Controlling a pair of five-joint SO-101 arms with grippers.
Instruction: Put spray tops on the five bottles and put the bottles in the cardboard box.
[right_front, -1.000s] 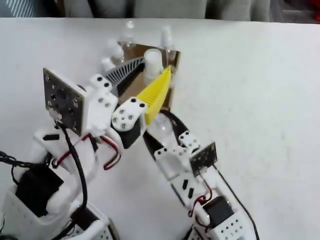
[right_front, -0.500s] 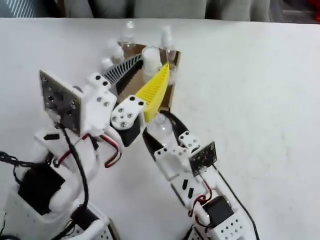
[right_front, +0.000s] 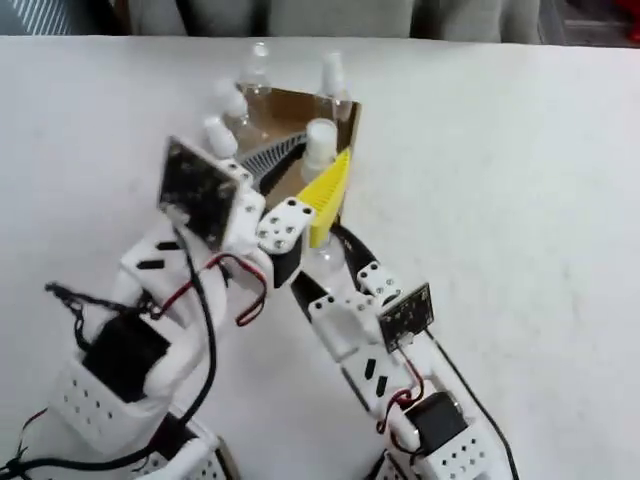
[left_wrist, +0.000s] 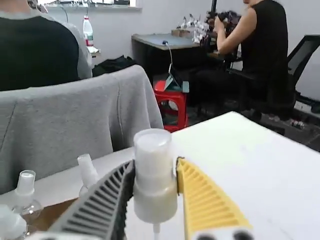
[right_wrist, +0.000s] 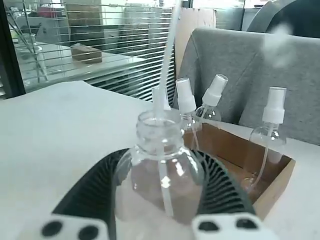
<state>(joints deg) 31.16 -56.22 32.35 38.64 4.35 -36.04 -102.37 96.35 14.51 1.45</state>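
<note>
Your left gripper (left_wrist: 155, 167) clamps the spray top (left_wrist: 152, 150) upright, directly above the bottle (right_wrist: 157, 185) that your right gripper (right_wrist: 159, 160) holds, just near of the cardboard box (right_wrist: 272, 187). The tube (right_wrist: 162, 95) sits in the neck; lower straight down.

High view: my left arm (right_front: 213, 200) hides part of bottle (right_front: 324, 262) and box (right_front: 283, 104) near wall. Right wrist view: tube (right_wrist: 168, 60) runs off top edge; blurred blob (right_wrist: 280, 42) upper right, I can't tell what.
</note>
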